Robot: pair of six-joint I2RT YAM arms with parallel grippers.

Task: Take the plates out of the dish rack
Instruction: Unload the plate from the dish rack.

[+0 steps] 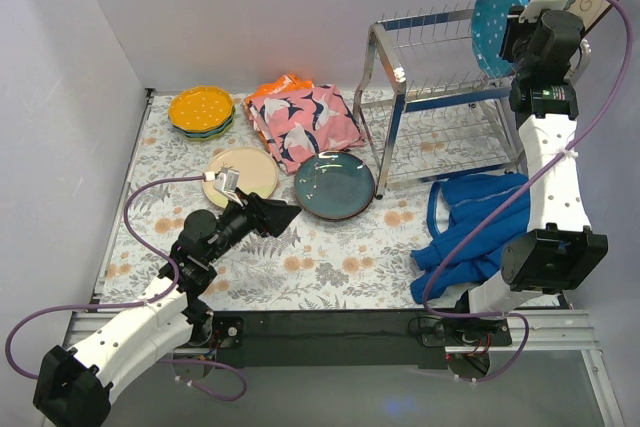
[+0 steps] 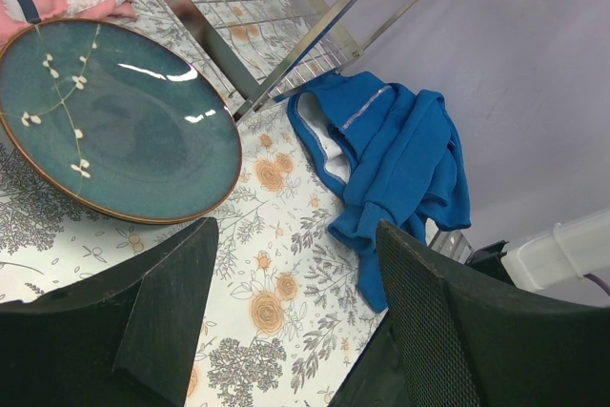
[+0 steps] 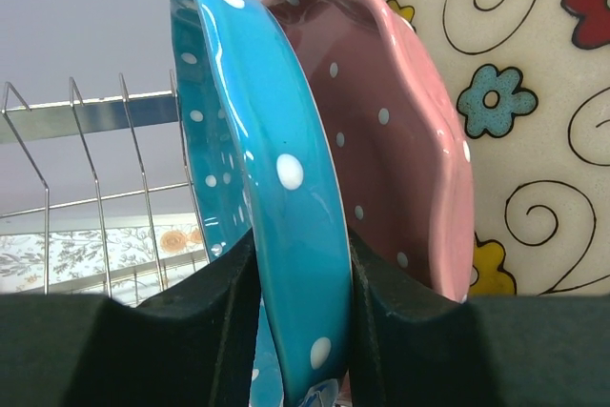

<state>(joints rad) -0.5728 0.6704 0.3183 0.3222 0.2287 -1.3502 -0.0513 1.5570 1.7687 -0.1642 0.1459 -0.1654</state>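
Teal plate flat on the desk, left end effector just beside, spread wide, empty. Rightward, high in the rack: right end effector pinching the rim of the blue dotted plate. Risks dragging out the pink plate just behind.

No text, labels, brands or numbers readable anywhere. Blue plate and pink plate carry only white dots. Square plate, at 2 o'clock in the right wrist view, carries only drawn flowers and swirls.
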